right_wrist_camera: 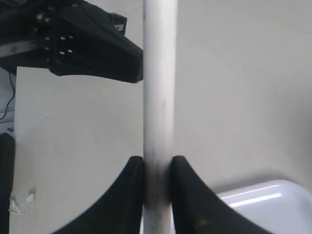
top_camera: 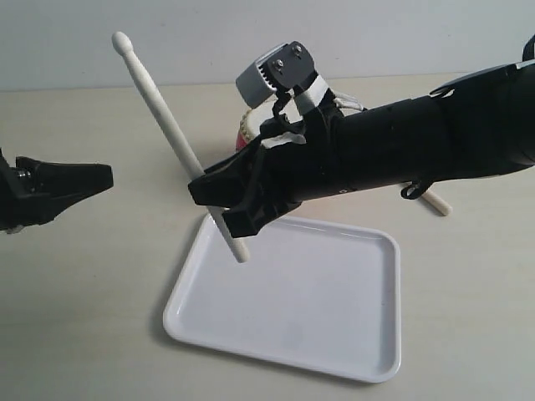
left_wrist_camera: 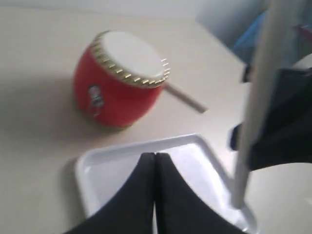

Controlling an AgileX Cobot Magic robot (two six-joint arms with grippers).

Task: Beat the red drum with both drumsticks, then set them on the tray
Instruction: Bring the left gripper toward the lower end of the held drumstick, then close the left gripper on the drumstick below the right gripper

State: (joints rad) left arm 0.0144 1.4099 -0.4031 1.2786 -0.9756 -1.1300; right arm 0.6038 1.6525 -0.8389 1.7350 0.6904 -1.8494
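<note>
My right claw (top_camera: 219, 205) is clamped on one drumstick (top_camera: 159, 109), gripping low on the shaft. The stick tilts with its rounded tip up and its lower end over a corner of the white tray (top_camera: 318, 309). It does not touch the tray. My left claw (left_wrist_camera: 155, 161) is pressed together with nothing in it, off to the left and well apart from the held stick. The red drum (left_wrist_camera: 117, 87) stands on the pale table (top_camera: 84, 292) just beyond the tray, and my right arm blocks nearly all of it from the exterior camera. The second drumstick (left_wrist_camera: 187, 99) lies flat on the table, poking out from behind the drum.
</note>
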